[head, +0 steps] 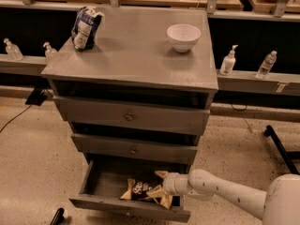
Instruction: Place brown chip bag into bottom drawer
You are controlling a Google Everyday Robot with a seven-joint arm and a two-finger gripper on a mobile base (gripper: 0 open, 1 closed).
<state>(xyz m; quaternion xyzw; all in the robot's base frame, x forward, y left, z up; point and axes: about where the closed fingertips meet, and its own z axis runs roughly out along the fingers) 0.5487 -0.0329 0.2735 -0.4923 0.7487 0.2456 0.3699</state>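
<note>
The brown chip bag [140, 190], dark brown with white lettering and pale yellow ends, lies inside the open bottom drawer [126, 205] of the grey cabinet, toward its right half. My gripper [159, 185] reaches into the drawer from the right on a white arm. Its pale fingers stand at the bag's right end, one above and one at the bag's edge. The bag rests on the drawer floor.
A blue-and-white bag [85, 27] and a white bowl [183, 36] sit on the cabinet top [131, 55]. The two upper drawers with round knobs are closed. Bottles stand on a low ledge behind, left and right. A black object [57, 216] lies on the floor by the drawer's left corner.
</note>
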